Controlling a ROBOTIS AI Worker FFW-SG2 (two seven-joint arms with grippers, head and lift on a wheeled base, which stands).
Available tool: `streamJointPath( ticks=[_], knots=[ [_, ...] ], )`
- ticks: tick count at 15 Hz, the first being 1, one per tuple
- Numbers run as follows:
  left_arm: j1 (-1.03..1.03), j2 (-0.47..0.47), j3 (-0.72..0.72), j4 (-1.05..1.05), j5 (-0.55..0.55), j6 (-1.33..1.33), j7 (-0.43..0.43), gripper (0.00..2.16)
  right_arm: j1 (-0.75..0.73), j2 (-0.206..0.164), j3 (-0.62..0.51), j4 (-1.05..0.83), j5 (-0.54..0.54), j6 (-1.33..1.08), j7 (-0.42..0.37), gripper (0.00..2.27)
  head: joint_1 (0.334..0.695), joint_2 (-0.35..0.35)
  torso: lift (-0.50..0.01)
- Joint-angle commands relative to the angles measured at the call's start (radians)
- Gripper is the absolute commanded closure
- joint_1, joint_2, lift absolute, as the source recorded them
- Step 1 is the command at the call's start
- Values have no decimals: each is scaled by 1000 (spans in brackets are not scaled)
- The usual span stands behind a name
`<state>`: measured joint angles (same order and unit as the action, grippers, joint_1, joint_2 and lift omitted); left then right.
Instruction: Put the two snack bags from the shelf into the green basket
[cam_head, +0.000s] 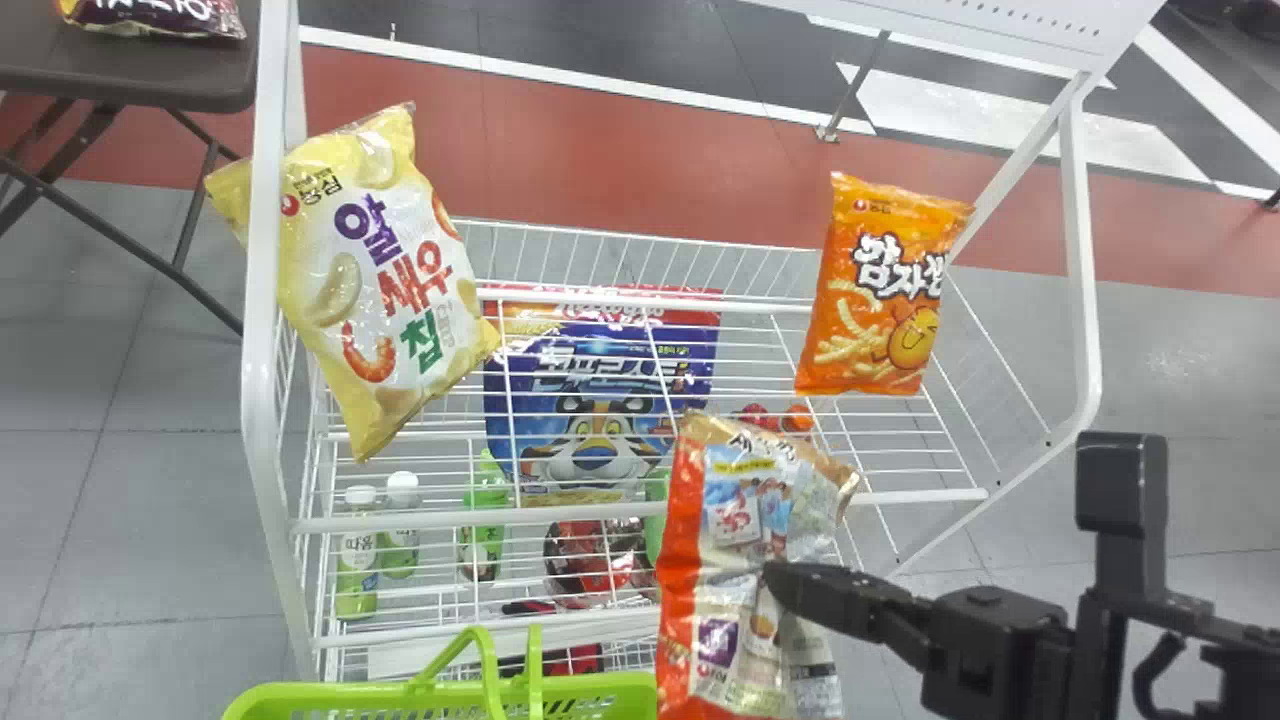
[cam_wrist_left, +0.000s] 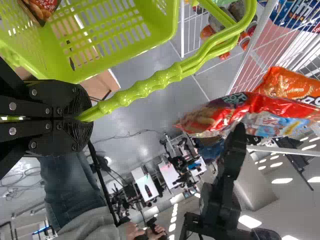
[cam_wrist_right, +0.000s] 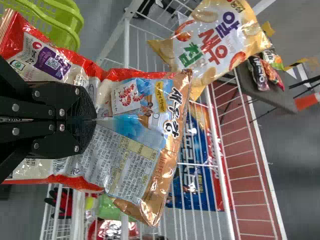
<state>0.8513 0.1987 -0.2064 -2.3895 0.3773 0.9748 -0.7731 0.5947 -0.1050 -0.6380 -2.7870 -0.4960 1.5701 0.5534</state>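
Closest to the camera, a glossy red, white and gold snack bag (cam_head: 690, 600) is pinched in the right pincer (cam_head: 782, 588), near the right side of the light-green plastic basket (cam_head: 350, 694). The left pincer (cam_wrist_left: 85, 117) is clamped around the basket's ridged green handle (cam_wrist_left: 145, 89). Part of a red-and-brown packet (cam_wrist_left: 44, 7) shows in the basket. Farther off, a white wire rack (cam_head: 560, 516) holds a blue cereal bag (cam_head: 600, 390), with a yellow snack bag (cam_head: 370, 270) left and an orange snack bag (cam_head: 880, 290) right.
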Motion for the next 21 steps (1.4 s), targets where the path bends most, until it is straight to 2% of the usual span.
streamJointPath(
  ticks=[1, 3, 5, 7, 10, 15, 21],
  knots=[
    [0, -2, -2, 0, 0, 0, 0, 1814, 34, 2, 38, 3, 2, 2, -3, 2246, 695, -350, -11],
    [0, -1, -2, 0, 0, -3, 0, 1814, 74, 2, 112, 12, 47, 2, -7, 2246, 695, -350, -11],
    [0, -1, -4, -2, 0, 0, 0, 1814, 88, -2, 221, 41, 140, 2, -13, 2246, 695, -350, -11],
    [2, -1, -2, -4, 0, -3, -2, 1814, 94, -24, 340, 110, 201, 2, -30, 2246, 695, -350, -11],
    [11, -1, -2, -10, 0, -6, -6, 1814, 94, -35, 495, 216, 280, 2, -53, 2246, 695, -350, -11],
    [17, 7, -2, -11, 0, -9, -9, 1814, 33, -44, 606, 348, 295, 2, -79, 2246, 695, -350, -11],
    [23, 8, -2, -10, 0, -21, -15, 1814, -30, -33, 745, 520, 304, 2, -133, 2236, 695, -350, -11]
  ],
)
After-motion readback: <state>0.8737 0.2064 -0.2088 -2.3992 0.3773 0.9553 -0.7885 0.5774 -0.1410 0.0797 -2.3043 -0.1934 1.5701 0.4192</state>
